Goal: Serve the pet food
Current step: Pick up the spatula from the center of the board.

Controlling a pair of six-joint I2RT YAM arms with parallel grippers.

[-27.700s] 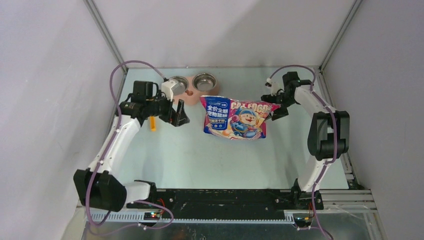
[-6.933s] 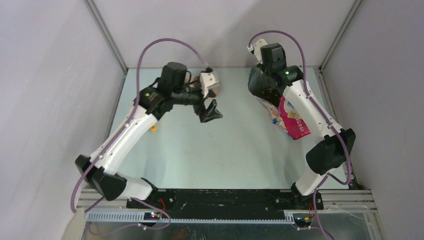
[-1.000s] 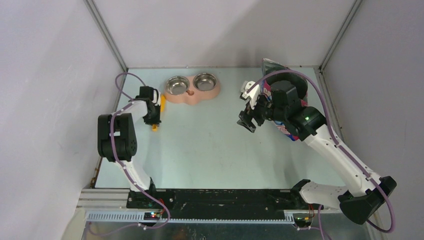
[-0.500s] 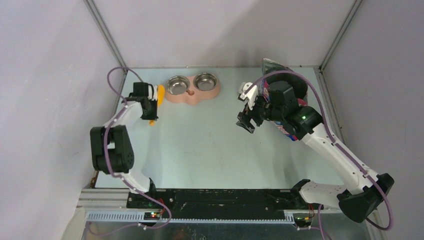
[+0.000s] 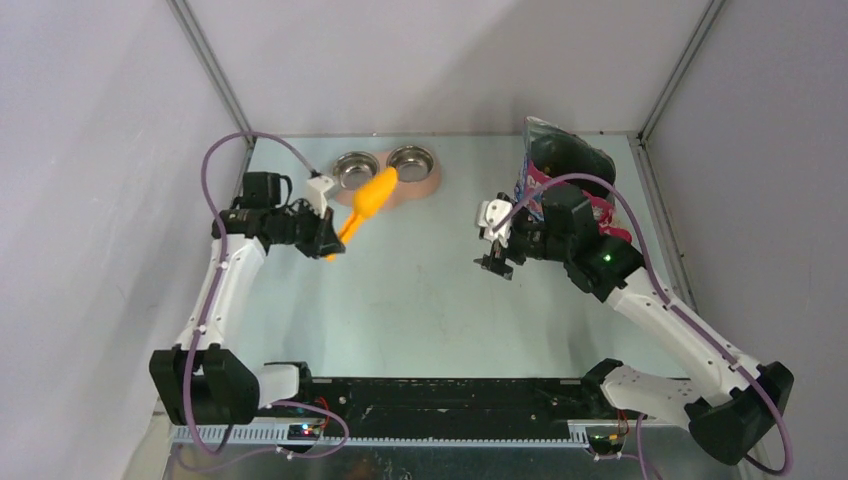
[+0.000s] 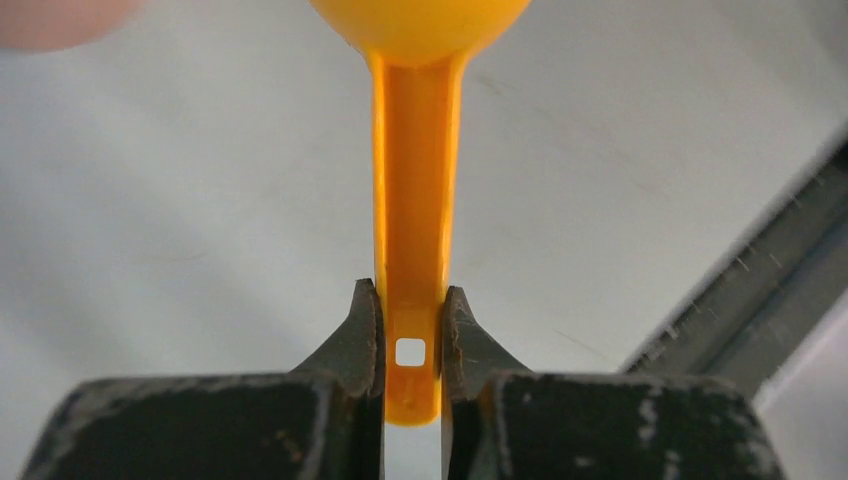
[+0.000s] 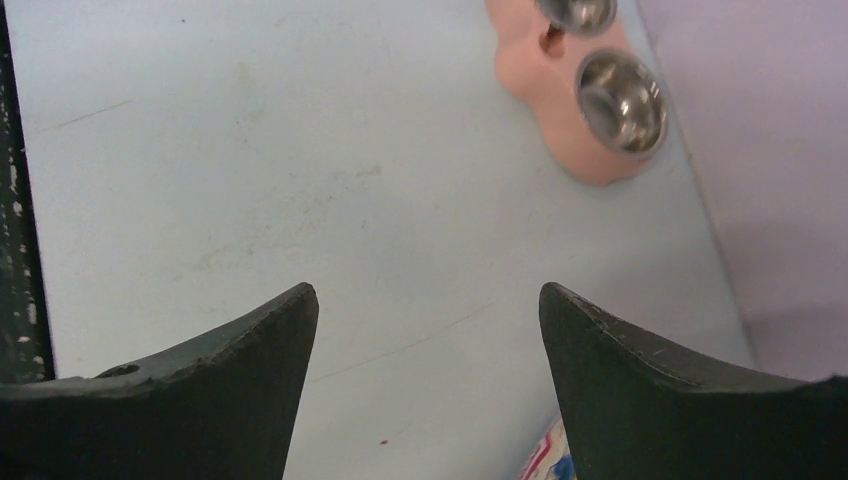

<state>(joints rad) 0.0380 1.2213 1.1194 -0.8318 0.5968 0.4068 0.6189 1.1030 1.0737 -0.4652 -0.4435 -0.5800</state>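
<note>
Top external view: the left gripper (image 5: 326,236) clamps the handle of a yellow plastic scoop (image 5: 366,198), whose bowl overlaps the pink twin-bowl feeder (image 5: 431,181) at upper centre. The right gripper (image 5: 495,263) hangs empty, fingers spread wide, just left of the glossy blue, pink and white pet food bag (image 5: 553,156) standing at upper right.

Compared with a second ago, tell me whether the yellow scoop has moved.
Yes. The yellow scoop, clamped in the left gripper, has shifted right toward the pink feeder; its bowl end now overlaps it in the top view.
</note>
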